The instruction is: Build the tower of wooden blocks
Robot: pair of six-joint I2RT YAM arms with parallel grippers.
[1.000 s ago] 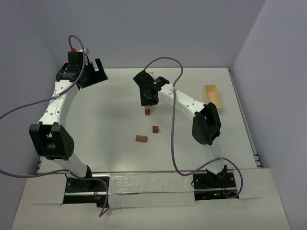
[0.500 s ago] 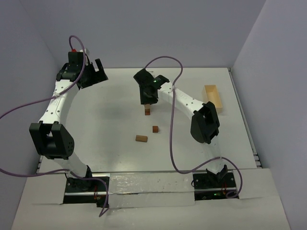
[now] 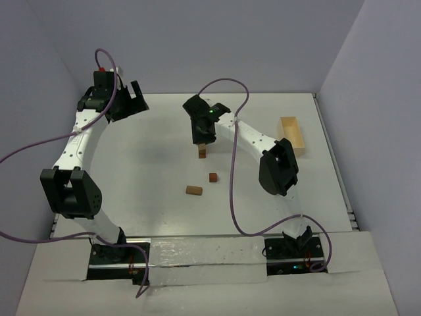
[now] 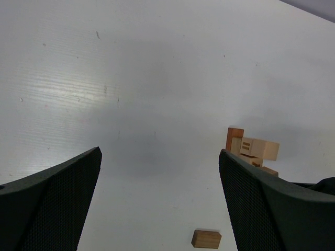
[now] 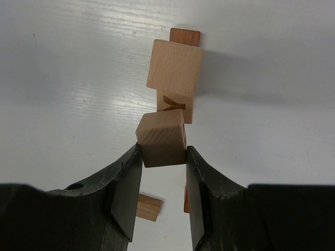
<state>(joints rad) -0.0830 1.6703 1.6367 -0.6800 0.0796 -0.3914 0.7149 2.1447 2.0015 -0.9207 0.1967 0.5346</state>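
**Wood cube pinched over the tower, left arm idle**

Top external. White table (image 3: 151, 171). The right gripper (image 3: 204, 137) reaches to the middle of the table, toward the far side, and sits directly over the tower (image 3: 202, 153), a short tan and reddish column. The state of its jaws cannot be read from this height. Two loose wood blocks lie nearer. One is a reddish cube (image 3: 213, 177). The other is a brown bar (image 3: 193, 190), left of the cube and nearer, apart from both the cube and the tower. A pale wooden tray (image 3: 292, 135) lies by the right edge. The left gripper (image 3: 129, 99) hangs at the far left corner, well apart from every block.

Left wrist. The fingers (image 4: 52, 198) are spread wide with nothing between them and bare table below. The tower shows just beside the right-hand finger, as a reddish upright piece with pale blocks against it. One brown block lies at the bottom edge of the view.

Right wrist. The fingers (image 5: 123, 183) are narrowed onto a tan cube (image 5: 162, 137) and clamp its two sides. Just beyond it is the tower top, a larger pale block (image 5: 175, 65) with a reddish piece (image 5: 185, 36) poking out on the far side. I cannot tell whether the held cube touches the stack. Low between the fingers, a tan block and a reddish sliver lie on the table.
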